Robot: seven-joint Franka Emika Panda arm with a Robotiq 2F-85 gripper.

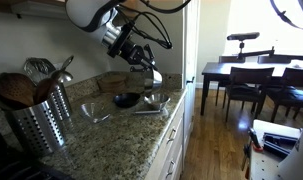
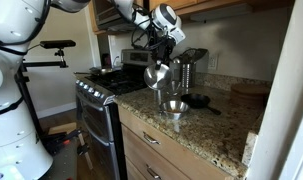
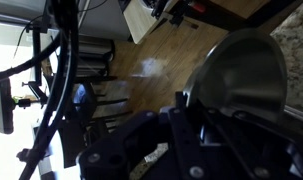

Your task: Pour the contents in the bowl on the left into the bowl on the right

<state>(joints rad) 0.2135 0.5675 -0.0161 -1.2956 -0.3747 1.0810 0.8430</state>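
Granite countertop point(image 2: 206, 125) carries a resting bowl point(image 2: 174, 106) at frame centre. Just above it, the gripper point(image 2: 161, 60) jaws are clamped on the rim of a tilted held bowl point(image 2: 157, 74).

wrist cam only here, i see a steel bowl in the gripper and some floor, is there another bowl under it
Observer: Yes. In an exterior view the steel bowl in the gripper hangs tilted over a second bowl on the counter.
Operator: anything close to that one
Observer: A dark round object lies on the counter right beside it.
Operator: what else is on the counter
Observer: A metal utensil holder stands further along, apart from the bowls.
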